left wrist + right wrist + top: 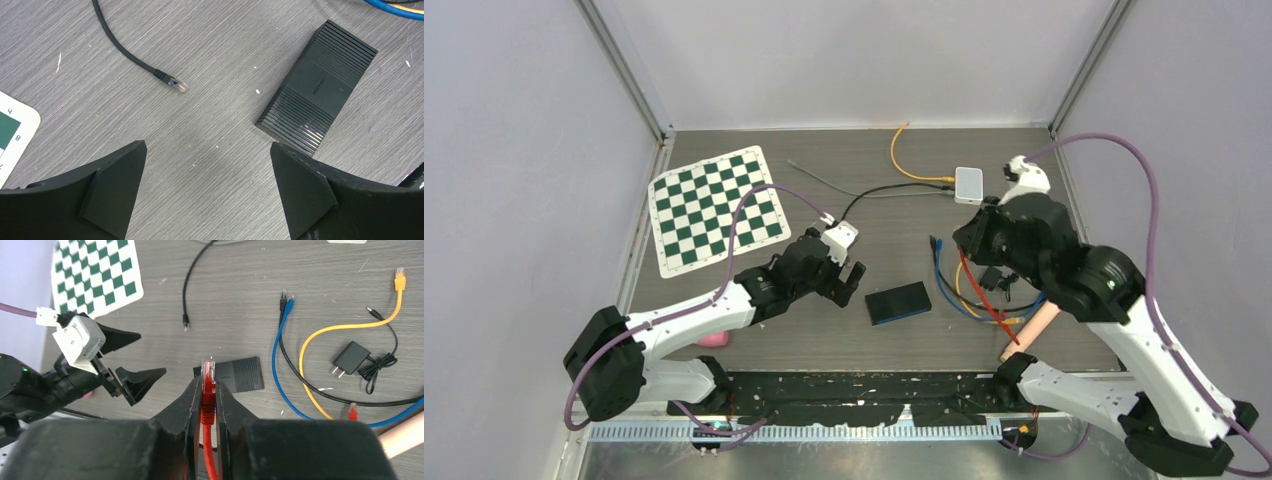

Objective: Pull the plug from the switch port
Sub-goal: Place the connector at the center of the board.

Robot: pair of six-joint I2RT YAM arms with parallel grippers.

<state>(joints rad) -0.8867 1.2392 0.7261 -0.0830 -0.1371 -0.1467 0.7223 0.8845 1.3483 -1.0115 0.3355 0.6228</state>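
The switch [899, 302] is a flat black ribbed box lying mid-table, also seen in the left wrist view [317, 90]. My right gripper [208, 385] is shut on the red plug [208, 371], whose clear tip sticks out past the fingertips. The plug is held up and to the right of the switch [245, 374], apart from it, and its red cable [989, 305] trails down to the table. In the top view the right gripper [964, 243] hovers over the loose cables. My left gripper [207, 145] stands open and empty just left of the switch, above bare table [849, 275].
A loose black cable plug [175, 84] lies ahead of the left gripper. Blue, yellow and black cables [300, 365] and a power adapter [352, 357] lie right of the switch. Farther off are a checkerboard mat [714, 205], a white box [968, 184] and a wooden dowel [1029, 330].
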